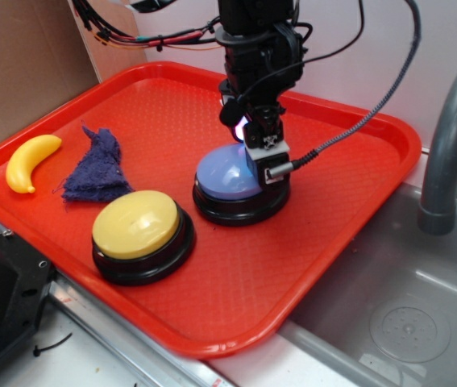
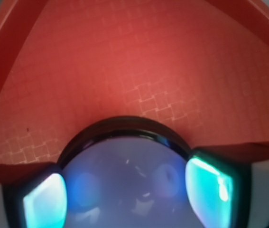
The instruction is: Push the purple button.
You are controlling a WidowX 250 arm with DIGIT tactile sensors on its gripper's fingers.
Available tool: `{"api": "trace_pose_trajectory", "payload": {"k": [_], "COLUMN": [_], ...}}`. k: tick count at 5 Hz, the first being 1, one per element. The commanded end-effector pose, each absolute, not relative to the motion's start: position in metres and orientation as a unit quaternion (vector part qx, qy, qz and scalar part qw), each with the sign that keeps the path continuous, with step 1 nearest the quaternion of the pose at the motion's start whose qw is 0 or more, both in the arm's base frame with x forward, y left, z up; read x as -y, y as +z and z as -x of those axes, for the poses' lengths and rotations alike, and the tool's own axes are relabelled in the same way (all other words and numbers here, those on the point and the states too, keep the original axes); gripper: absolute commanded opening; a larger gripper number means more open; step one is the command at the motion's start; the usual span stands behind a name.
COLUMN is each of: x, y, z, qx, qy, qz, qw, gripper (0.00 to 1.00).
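Our fingers [image 2: 44,202] stand apart, one at each lower corner of the wrist view, glowing teal, with the lavender dome showing between them; they hold nothing. The gripper [image 1: 262,153] hangs tip-down over the purple button [image 1: 226,176], and in the exterior view its lower end sits at the dome's right-hand part, seemingly touching it, though we cannot tell from here whether the dome is pressed in at all.

The purple button stands on its black base near the middle of the red tray [image 1: 357,210]. The yellow button [image 1: 135,224] sits just beside it toward the front left, their bases close but apart. Farther left lie the dark purple cloth [image 1: 97,168] and the toy banana [image 1: 31,161], both well clear of our work. A grey sink [image 1: 405,314] with a faucet [image 1: 446,153] lies off the tray to the right.

We judge that we are at the pressing step itself: the approach looks done, and the tool is on or just at the dome. What the next move calls for, in our view, is a straight downward push, firm enough to sink the dome into its base. Since we appear to bear on the right-hand part and not dead centre, we should take care not to slide off the curved top; a small shift toward the dome's middle may help.
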State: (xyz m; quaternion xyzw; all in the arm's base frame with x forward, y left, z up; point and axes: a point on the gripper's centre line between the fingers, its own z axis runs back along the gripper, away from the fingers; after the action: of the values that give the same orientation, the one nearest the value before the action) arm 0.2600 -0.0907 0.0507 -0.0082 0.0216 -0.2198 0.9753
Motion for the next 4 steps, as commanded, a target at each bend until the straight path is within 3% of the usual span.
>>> {"api": "trace_pose_trajectory", "payload": {"k": [1, 4], "x": [0.074, 0.073], "y": [0.087, 0.120], "z": [-0.245, -0.233], "qx": [0.008, 0.036], "qy": [-0.181, -0.171], "qz": [0.000, -0.008], "qw": [0.983, 0.985], "gripper": [1.00, 1.00]}}
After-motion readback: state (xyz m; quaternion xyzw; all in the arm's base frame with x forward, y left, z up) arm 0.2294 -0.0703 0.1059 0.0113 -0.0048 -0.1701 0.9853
